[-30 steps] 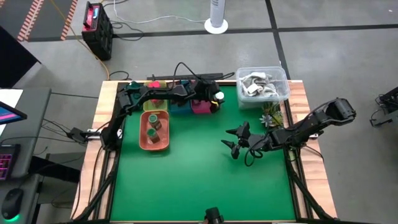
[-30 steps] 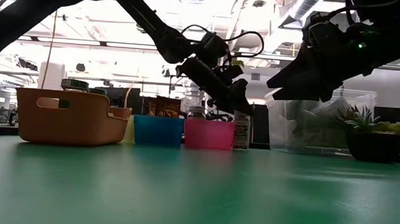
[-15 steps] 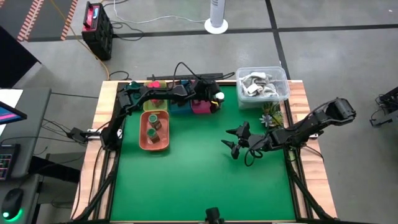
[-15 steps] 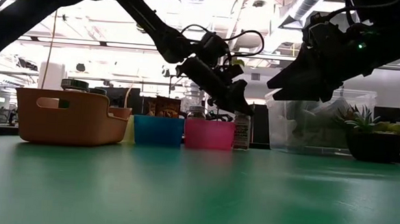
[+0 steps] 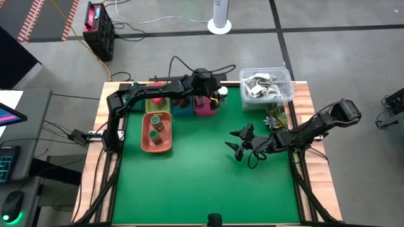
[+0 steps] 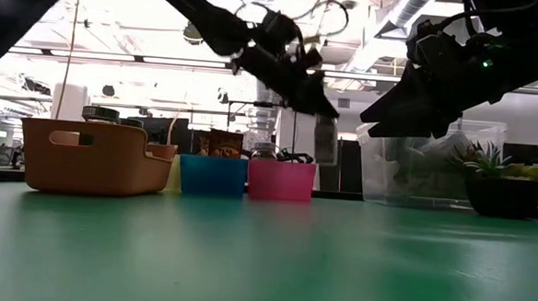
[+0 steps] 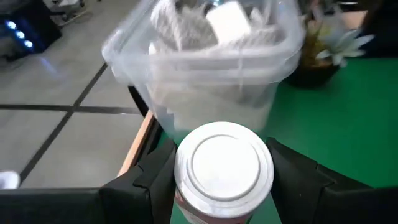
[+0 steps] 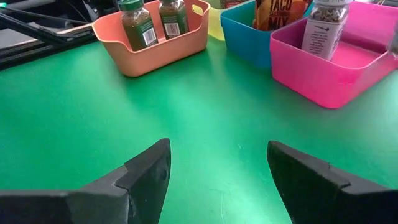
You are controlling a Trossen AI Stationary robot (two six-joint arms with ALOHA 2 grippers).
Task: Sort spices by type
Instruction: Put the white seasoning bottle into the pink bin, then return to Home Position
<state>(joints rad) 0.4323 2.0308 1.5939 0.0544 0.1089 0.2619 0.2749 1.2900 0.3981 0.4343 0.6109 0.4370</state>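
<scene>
My left gripper (image 5: 216, 96) is at the far edge, above the pink tray's right end, shut on a round white-lidded jar (image 7: 224, 165). That jar hangs blurred above the table in the low view (image 6: 325, 140). The pink tray (image 8: 339, 65) holds another white-lidded jar (image 8: 326, 25). An orange tray (image 5: 156, 132) holds two dark green jars (image 8: 138, 23). The blue tray (image 8: 249, 31) holds a brown-orange packet (image 8: 273, 12). My right gripper (image 5: 238, 145) waits open above the table's middle right, apart from everything. My left gripper pinches the white-lidded jar between its two fingers (image 7: 155, 177), one on each side of the body just under the lid (image 7: 181, 202). It reaches in slanting down from the table's left. The jar is upright and lifted clear of the table (image 6: 325, 144).
A yellow tray (image 5: 156, 103) sits left of the blue one in the row along the far edge. A clear tub of white-grey items (image 5: 266, 87) stands at the far right corner, a small potted plant (image 5: 275, 116) in front of it. Green mat (image 5: 202, 176) stretches toward the near edge.
My left gripper has risen with the white-lidded jar. The jar stood on the table right of the pink tray and now hangs clear above the tray's rim height. The left arm has swung slightly toward the far edge. My right arm has kept still.
</scene>
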